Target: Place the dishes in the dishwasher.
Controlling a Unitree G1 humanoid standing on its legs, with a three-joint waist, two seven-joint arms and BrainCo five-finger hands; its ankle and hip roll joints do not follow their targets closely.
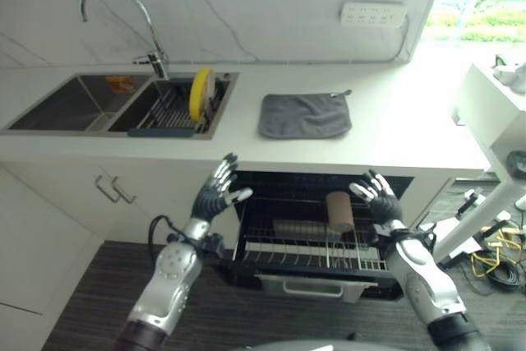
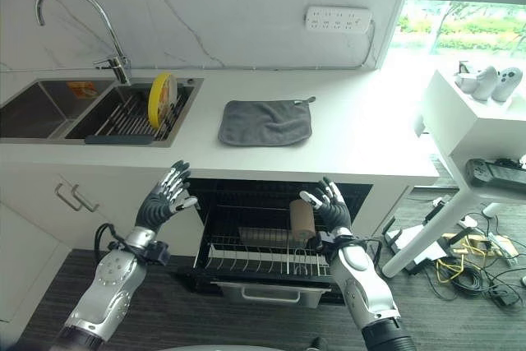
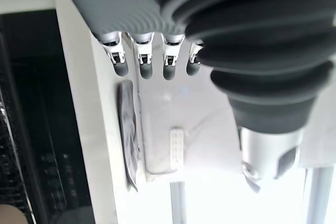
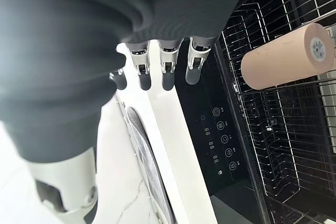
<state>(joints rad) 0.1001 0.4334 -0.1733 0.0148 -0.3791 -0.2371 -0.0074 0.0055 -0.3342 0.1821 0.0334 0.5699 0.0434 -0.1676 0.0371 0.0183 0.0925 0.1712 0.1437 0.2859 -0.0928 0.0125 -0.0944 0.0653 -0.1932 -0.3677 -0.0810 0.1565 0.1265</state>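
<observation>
Reach step not begun: left hand point(image 1: 215, 195) and right hand point(image 1: 376, 195), fingers spread and empty, hover mid-frame before the pulled-out silver wire dishwasher rack point(image 1: 308, 252); round yellow plate point(image 1: 200, 93) upper left in the sink rack, next needing a left-hand reach.

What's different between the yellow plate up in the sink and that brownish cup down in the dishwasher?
The plate is bright yellow, flat and round; the cup is dull brown-pink and shaped like a tube. The plate stands on edge in the sink's rack, at counter height; the cup lies in the pulled-out dishwasher rack, below the counter. So the cup is already loaded and the plate is not. Neither robot hand touches either one.
</observation>
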